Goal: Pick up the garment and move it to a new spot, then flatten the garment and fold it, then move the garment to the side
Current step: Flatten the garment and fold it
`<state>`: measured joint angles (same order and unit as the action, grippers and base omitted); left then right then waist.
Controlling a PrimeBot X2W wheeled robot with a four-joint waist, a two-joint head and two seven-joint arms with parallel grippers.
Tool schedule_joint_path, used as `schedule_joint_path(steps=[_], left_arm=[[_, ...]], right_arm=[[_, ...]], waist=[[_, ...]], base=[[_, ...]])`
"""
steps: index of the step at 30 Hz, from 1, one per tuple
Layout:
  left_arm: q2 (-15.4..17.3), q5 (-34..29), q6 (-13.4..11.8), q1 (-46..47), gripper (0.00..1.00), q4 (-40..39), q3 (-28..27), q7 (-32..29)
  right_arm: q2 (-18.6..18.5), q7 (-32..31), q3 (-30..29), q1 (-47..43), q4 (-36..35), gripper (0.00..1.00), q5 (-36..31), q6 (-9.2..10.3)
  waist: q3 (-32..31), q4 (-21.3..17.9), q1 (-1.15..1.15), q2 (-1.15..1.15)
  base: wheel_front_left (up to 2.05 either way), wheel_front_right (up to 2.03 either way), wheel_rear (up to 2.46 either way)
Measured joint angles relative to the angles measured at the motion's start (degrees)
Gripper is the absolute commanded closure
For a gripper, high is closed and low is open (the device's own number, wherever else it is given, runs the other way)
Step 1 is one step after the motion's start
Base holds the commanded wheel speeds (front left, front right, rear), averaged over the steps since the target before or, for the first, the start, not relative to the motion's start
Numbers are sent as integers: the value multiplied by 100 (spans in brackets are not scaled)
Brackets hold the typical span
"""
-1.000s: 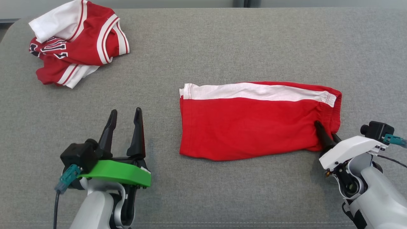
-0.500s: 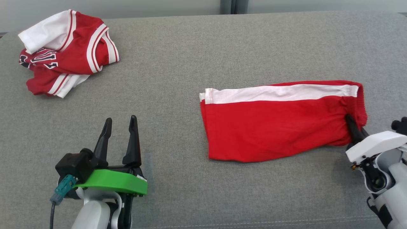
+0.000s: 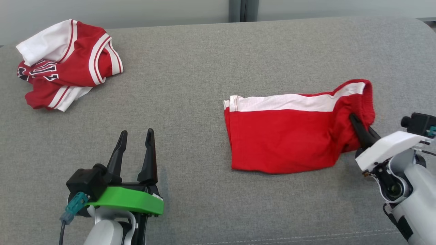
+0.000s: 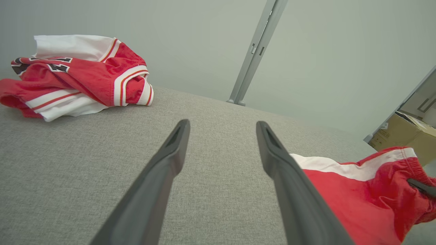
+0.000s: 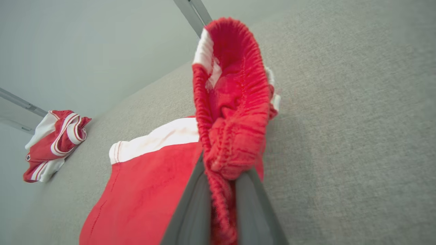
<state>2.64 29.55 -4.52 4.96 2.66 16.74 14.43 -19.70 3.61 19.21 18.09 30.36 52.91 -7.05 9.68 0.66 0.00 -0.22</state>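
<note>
The left hand (image 3: 136, 134) has two long black fingers (image 3: 148, 153), a bright green plastic cover (image 3: 126, 200), a teal connector (image 3: 74, 206) and a black cable (image 3: 61, 234). The right hand (image 3: 355, 119) has a white cover (image 3: 386, 148) and a pale grey forearm (image 3: 417, 200).

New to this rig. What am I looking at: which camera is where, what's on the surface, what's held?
It is a two-armed robot on wheels. The shot showing both arms comes from its head camera, looking down at a grey padded surface. The other two come from wrist cameras, looking along each arm's dark fingers. Red shorts with a white stripe lie on the right; a crumpled red and white jersey sits at the far left. The right gripper is shut on the shorts' waistband, with that end raised. The left gripper is open and holds nothing.
</note>
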Motion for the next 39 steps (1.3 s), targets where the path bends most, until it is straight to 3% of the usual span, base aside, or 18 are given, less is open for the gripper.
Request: schedule_joint_path(steps=[9, 16, 21, 25, 27, 28, 39], left_arm=[[0, 45, -1, -11, 0, -114, 74, 0], [1, 188, -1, -23, 0, -141, 168, 0], [1, 210, -3, -27, 0, -168, 197, 0], [1, 264, -7, -29, 0, -192, 204, 0], [1, 277, -11, -29, 0, -203, 199, 0], [1, 291, -11, -30, 0, -208, 198, 0], [4, 305, -75, -57, 0, -337, -23, 0]], right_arm=[[40, -343, 840, 152, -880, 100, -182, 0], [197, -745, 1272, 329, -923, 99, -369, 0], [267, -1000, 1327, 452, -657, 78, -416, 2], [347, -1158, 1395, 559, -461, 66, -470, 66], [355, -1229, 1443, 627, -370, 49, -527, 118], [359, -1251, 1466, 659, -338, 0, -555, 118], [636, -1225, 1739, 1147, -664, 0, -811, 101]], waist=[[-52, 119, 0, 0], [-97, 311, 0, 0], [-108, 478, 0, 0], [-95, 615, 0, 0], [-81, 677, 0, 0], [-73, 705, 0, 0], [-41, 709, 0, 0]], base=[[0, 0, 0], [0, 0, 0], [0, 0, 0], [0, 0, 0], [0, 0, 0], [0, 0, 0], [0, 0, 0]])
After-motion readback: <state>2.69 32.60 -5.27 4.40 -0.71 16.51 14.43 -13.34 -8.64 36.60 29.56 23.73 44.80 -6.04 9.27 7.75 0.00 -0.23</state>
